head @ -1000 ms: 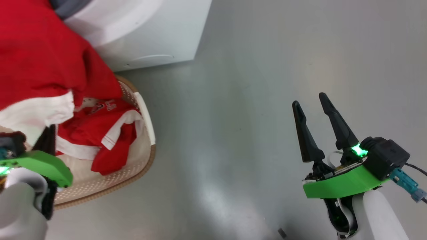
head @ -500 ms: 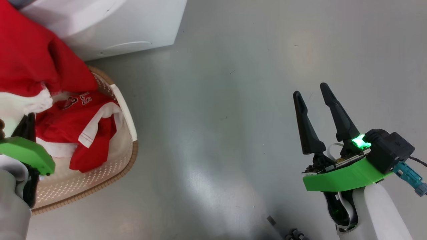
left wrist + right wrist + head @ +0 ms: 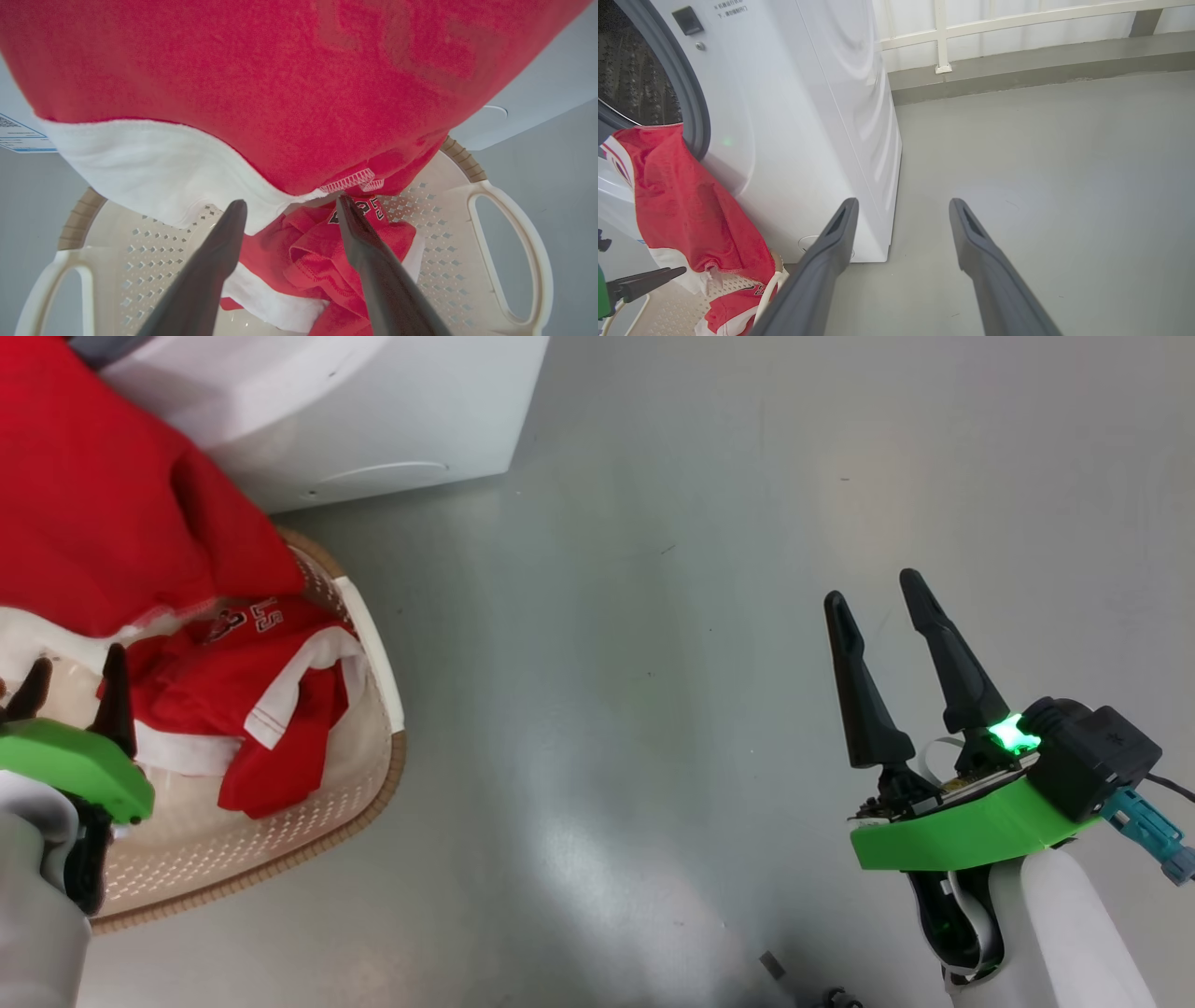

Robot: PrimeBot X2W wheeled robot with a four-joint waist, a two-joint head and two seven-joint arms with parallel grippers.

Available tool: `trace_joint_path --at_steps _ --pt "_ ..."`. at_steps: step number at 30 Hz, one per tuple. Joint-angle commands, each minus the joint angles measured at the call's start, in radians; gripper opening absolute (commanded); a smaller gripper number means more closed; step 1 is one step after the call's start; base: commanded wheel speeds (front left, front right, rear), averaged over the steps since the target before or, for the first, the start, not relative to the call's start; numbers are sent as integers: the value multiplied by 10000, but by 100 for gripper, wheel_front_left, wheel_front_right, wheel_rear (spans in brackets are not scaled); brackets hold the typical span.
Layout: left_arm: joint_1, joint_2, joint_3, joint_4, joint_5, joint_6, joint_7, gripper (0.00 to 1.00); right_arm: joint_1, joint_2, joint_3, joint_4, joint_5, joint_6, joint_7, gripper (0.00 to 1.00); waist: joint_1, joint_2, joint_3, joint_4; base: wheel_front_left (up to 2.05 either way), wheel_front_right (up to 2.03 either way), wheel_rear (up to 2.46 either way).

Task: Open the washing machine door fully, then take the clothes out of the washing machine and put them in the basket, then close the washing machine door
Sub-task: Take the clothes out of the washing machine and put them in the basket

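Softness rules: red garment [image 3: 299,84] droops light and floppy from the washing machine [image 3: 808,116]. Left gripper [image 3: 290,204] gapes empty; white hem [image 3: 154,163] looks pinchable. Right gripper [image 3: 872,590] spread, idle.

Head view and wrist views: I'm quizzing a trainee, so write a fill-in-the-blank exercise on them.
The left gripper hangs over the cream perforated plastic basket with jaws ____.
A ____ garment with a white hem drapes out of the white front-loading washing machine.
The right gripper holds ____ above the grey floor.
Missing: open; red; nothing.
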Motion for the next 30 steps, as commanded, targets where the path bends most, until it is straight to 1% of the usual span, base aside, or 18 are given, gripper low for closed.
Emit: trace_joint_path --at_steps 1,7,10,14,22,24,30 --pt "-30 421 278 -136 -161 -30 -53 100 -26 26 181 -191 -97 16 -48 100 0 -1 -23 56 0 0 0" --pt "185 418 612 -1103 -287 -30 -53 100 -4 26 77 -198 -177 16 -48 100 0 -1 -134 251 0 0 0" --pt "440 462 1024 -1947 -127 -30 -53 100 2 26 2 -194 -215 16 -48 100 0 -1 -183 381 0 0 0" --pt "994 442 1664 -3158 408 -30 -53 100 30 26 -102 -198 -261 16 -48 100 0 -1 -270 580 0 0 0" --pt "2207 2 3559 -5546 1264 -31 -53 100 78 26 -274 -153 -399 16 -48 100 0 -1 -489 918 0 0 0" --pt "2529 -113 3870 -6166 1545 -31 -53 100 85 26 -302 -148 -411 16 -48 100 0 -1 -551 964 0 0 0" --pt "3487 -451 4742 -8014 1870 -31 -53 100 143 26 -304 -127 -450 16 -48 100 0 -1 -699 1004 0 0 0"
